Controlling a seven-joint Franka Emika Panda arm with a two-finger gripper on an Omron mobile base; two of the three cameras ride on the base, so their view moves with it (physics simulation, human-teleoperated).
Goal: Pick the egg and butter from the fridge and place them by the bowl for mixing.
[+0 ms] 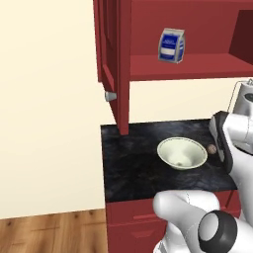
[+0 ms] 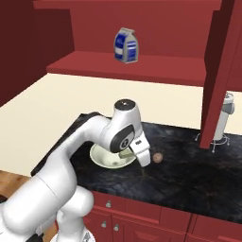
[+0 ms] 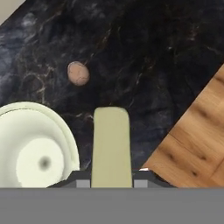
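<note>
A pale yellowish butter stick (image 3: pixel 111 144) runs lengthwise between my fingertips, and my gripper (image 3: pixel 111 178) is shut on it above the black marble counter (image 3: pixel 144 52). The butter (image 2: pixel 125 153) hangs just over the right rim of the cream-white bowl (image 2: pixel 109 158), which stands on the counter with a pale greenish inside (image 1: pixel 182 153) (image 3: pixel 37 151). The small pinkish-tan egg (image 3: pixel 78 73) lies on the counter just right of the bowl (image 1: pixel 212 148) (image 2: pixel 158 157), apart from it. The fridge is out of view.
A blue and white carton (image 1: pixel 171 45) (image 2: pixel 125 45) stands on the dark red shelf above. An open red cupboard door hangs above the counter's back left. A grey-white stand (image 2: pixel 225 118) sits at the back right. Wood floor (image 3: pixel 197 140) lies past the counter's front edge.
</note>
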